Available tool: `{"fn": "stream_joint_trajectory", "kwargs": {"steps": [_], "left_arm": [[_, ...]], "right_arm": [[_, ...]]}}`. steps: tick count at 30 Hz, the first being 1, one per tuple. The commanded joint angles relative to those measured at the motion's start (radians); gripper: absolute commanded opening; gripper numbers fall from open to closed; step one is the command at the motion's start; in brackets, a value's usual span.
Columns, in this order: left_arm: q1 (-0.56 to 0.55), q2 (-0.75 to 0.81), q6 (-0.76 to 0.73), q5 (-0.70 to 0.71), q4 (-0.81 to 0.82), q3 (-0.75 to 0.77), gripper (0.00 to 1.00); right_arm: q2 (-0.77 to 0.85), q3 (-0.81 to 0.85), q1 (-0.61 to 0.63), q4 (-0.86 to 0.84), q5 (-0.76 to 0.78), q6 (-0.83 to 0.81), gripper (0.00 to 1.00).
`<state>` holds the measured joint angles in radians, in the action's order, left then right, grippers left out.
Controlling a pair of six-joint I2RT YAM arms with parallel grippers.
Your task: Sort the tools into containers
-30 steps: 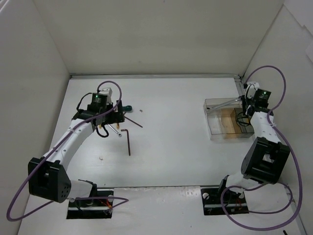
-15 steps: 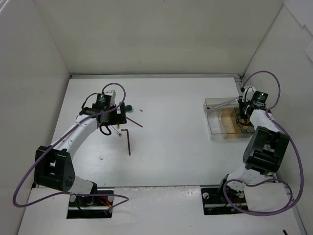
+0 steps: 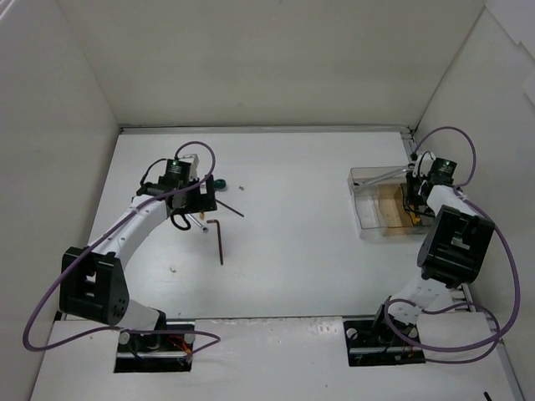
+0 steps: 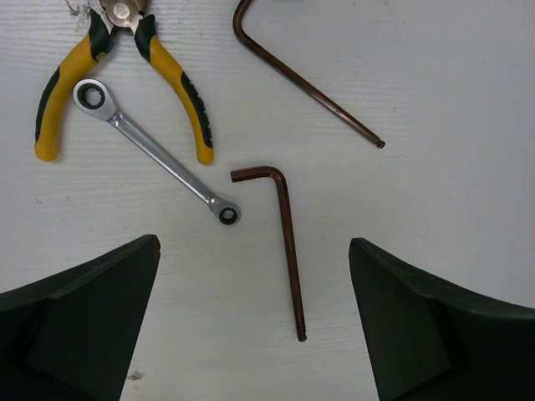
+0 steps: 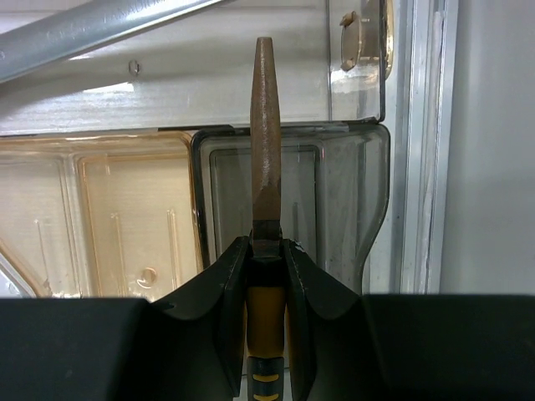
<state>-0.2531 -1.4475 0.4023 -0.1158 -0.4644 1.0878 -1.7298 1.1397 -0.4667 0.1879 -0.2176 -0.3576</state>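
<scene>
My left gripper [image 4: 255, 334] is open and hovers above the tools on the white table. Between its fingers lies a short dark L-shaped hex key [image 4: 286, 242]. Beyond it are the silver wrench [image 4: 155, 152], the yellow-handled pliers [image 4: 117, 75] and a longer hex key [image 4: 309, 79]. In the top view the left gripper [image 3: 185, 200] is beside the green-handled screwdriver [image 3: 219, 184]. My right gripper [image 5: 267, 246] is shut on a yellow-handled tool [image 5: 266, 134] with a tapered metal tip. It holds it over the smoky bin [image 5: 343, 209], next to a tan-bottomed bin [image 5: 125, 217]. The containers [image 3: 389, 213] stand at the right.
A tiny loose screw [image 3: 241, 188] lies right of the screwdriver. A silver bar [image 5: 84, 33] lies across the far clear bin. White walls enclose the table on the left, back and right. The right wall and a metal rail [image 5: 426, 142] are close beside the bins.
The left arm moved slightly down and now holds over the tools. The right arm's elbow swung nearer the bins while its gripper stayed over them with the tool.
</scene>
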Motion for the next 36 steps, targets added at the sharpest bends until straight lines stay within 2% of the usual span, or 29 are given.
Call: {"fn": "stream_joint_trajectory", "kwargs": {"steps": [1,5,14,22,28,31,36], "left_arm": [[0.006,0.024,0.000,-0.012,0.040,0.029,0.92],[0.006,0.022,0.003,-0.018,0.047,0.029,0.92],[0.006,0.030,0.018,-0.032,0.061,0.014,0.92],[0.006,0.047,0.012,-0.009,0.046,0.015,0.92],[0.025,0.022,0.012,0.019,-0.019,0.096,0.92],[0.069,0.001,0.026,0.051,-0.063,0.162,0.91],[0.150,-0.122,0.076,0.154,-0.157,0.319,0.89]], "right_arm": [[0.015,0.069,-0.009,-0.085,-0.019,0.026,0.15],[0.030,0.061,-0.007,-0.088,-0.025,0.043,0.25],[0.061,0.031,-0.009,-0.097,-0.023,0.063,0.33],[0.249,0.058,0.010,-0.108,-0.061,0.184,0.40],[0.380,0.080,0.098,-0.110,-0.106,0.301,0.50],[0.417,0.066,0.151,-0.111,-0.135,0.386,0.54],[0.483,0.009,0.264,-0.108,-0.143,0.473,0.59]]}}
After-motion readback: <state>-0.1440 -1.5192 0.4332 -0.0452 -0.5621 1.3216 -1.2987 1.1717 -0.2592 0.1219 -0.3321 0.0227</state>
